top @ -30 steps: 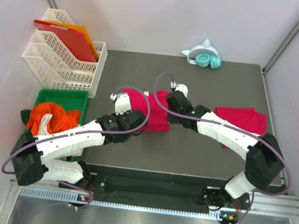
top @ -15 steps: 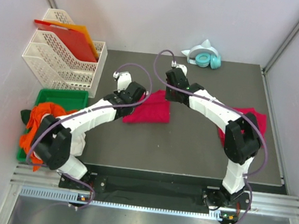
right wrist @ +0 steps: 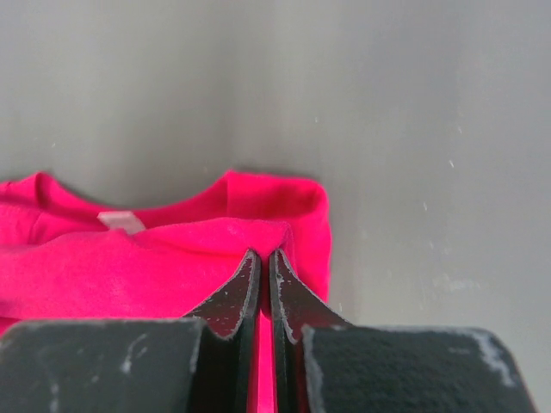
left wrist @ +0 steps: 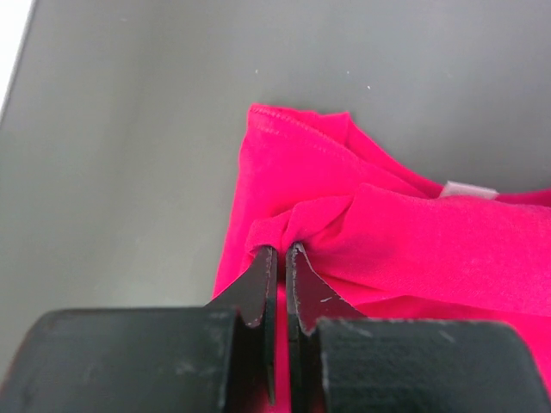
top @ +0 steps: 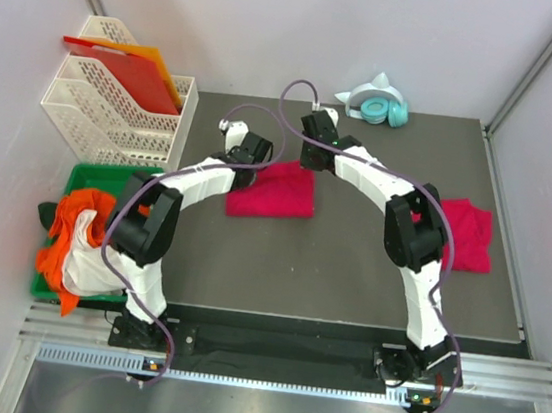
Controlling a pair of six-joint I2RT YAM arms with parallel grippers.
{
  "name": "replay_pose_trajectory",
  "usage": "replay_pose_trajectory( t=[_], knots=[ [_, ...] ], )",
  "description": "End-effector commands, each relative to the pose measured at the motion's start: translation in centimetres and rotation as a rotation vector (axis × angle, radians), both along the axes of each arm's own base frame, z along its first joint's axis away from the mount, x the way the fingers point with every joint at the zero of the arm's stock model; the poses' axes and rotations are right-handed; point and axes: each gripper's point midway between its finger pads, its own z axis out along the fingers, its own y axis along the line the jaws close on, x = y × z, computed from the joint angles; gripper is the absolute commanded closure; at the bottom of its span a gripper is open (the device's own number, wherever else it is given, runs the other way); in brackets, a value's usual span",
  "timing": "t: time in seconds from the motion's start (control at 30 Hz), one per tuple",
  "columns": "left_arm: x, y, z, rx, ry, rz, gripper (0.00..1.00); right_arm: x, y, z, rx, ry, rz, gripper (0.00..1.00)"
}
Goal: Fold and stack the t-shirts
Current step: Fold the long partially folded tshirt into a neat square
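A crimson-pink t-shirt (top: pixel 275 194) lies folded in the middle of the dark table. My left gripper (top: pixel 252 165) is at its far left corner and my right gripper (top: pixel 313 168) at its far right corner. In the left wrist view the left gripper (left wrist: pixel 278 250) is shut on a bunched fold of the t-shirt (left wrist: pixel 405 237), near the white neck label (left wrist: pixel 469 189). The right gripper (right wrist: pixel 264 255) in its own view pinches the top layer of the t-shirt (right wrist: pixel 129 267) at its edge. A second t-shirt (top: pixel 466 233) lies at the right, partly behind the right arm.
White file racks (top: pixel 106 110) holding red-orange sheets (top: pixel 131 73) stand at the back left. A green bin (top: pixel 123 183) with orange and white cloth (top: pixel 81 233) sits at the left edge. Teal headphones (top: pixel 381 107) lie at the back.
Both grippers have carried the held layer of the middle t-shirt from its near side toward the far edge. The shirt now looks shorter from front to back.
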Motion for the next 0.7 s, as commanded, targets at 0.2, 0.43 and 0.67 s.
replay_pose_trajectory(
  t=[0.2, 0.43, 0.67],
  knots=[
    [3.7, 0.3, 2.8, 0.002, -0.088, -0.025, 0.73, 4.0, -0.6, 4.3, 0.007, -0.141, 0.019, 0.81],
    [3.4, -0.7, 8.0, -0.075, -0.187, -0.078, 0.34, 0.4, -1.0, 9.2, 0.047, -0.204, 0.034, 0.48],
    [0.3, -3.6, 3.4, -0.179, -0.076, -0.165, 0.45, -4.5, 1.3, 3.0, 0.045, -0.076, 0.129, 0.83]
  ],
)
